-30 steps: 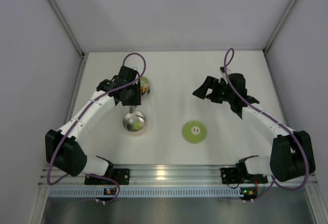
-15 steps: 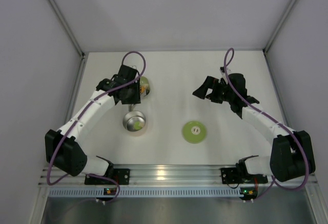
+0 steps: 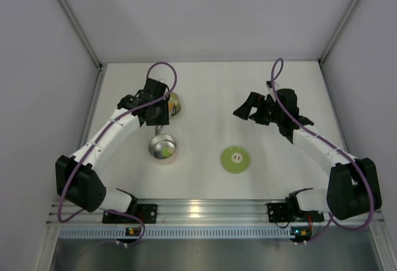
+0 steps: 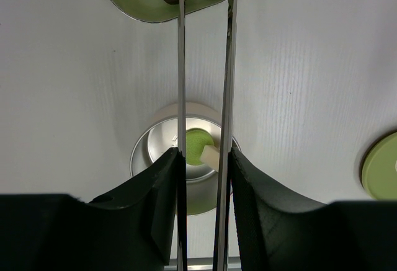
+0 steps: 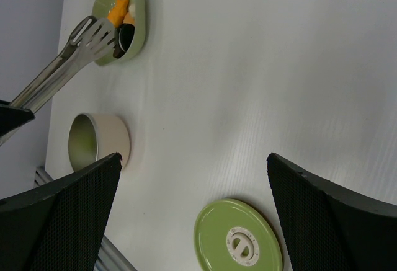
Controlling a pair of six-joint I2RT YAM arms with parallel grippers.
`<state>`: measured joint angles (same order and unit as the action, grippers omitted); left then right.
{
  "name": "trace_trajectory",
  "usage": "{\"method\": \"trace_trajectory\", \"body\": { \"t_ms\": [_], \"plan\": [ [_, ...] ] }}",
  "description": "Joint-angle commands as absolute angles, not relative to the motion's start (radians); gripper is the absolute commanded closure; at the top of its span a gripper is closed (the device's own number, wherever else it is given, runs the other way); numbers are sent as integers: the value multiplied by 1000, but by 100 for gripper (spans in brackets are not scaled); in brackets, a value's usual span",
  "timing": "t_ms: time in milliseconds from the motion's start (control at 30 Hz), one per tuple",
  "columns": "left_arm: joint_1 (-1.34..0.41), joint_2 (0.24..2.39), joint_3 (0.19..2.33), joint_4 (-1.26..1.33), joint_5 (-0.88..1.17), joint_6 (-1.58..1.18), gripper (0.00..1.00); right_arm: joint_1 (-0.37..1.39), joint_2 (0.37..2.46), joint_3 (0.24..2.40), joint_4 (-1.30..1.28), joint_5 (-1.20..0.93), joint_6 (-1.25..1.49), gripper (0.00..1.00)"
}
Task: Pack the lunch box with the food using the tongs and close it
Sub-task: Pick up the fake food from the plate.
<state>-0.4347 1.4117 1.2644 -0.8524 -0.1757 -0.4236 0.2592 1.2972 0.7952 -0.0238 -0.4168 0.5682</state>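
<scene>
tongs reach into the far dish, lunch box open with one green piece in it

nearest the arm bases, the green lid [image 3: 236, 159] lies flat on the table [image 3: 205, 85], right of centre, white middle facing up. just left of it and well apart stands the lunch box [image 3: 164, 147], open, with a yellow-green bit of food [image 4: 198, 141] and a pale bit resting inside.

above the lunch box the left gripper [image 4: 205, 156] is partly closed. its fingers [image 4: 162, 178] press on the two thin arms of the tongs [image 4: 181, 66], which run away from it toward the far side. the arms stand a little apart.

on the right side the right gripper [image 3: 246, 107] hangs over bare table with its jaws spread wide and nothing between them.

farthest on the left sits the pale green dish [image 5: 118, 17], holding orange pieces [image 5: 118, 7] and dark pieces [image 5: 126, 35]. the tongs' tips are over this dish, next to a dark piece. whether they pinch any food cannot be told.
</scene>
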Motion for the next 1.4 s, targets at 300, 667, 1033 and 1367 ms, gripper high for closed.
{"method": "trace_trajectory", "body": {
  "t_ms": [300, 667, 1033, 1367],
  "plan": [
    [-436, 1356, 1299, -854, -232, -428, 58, 273, 1307, 839, -23, -428, 555, 0],
    [-436, 1330, 1279, -864, -242, -429, 58, 273, 1310, 836, -15, -433, 563, 0],
    [-436, 1345, 1264, -850, -207, -428, 57, 273, 1301, 834, -18, -433, 558, 0],
    [-436, 1370, 1249, -830, -181, -430, 57, 275, 1299, 828, -21, -431, 554, 1]
  ]
}}
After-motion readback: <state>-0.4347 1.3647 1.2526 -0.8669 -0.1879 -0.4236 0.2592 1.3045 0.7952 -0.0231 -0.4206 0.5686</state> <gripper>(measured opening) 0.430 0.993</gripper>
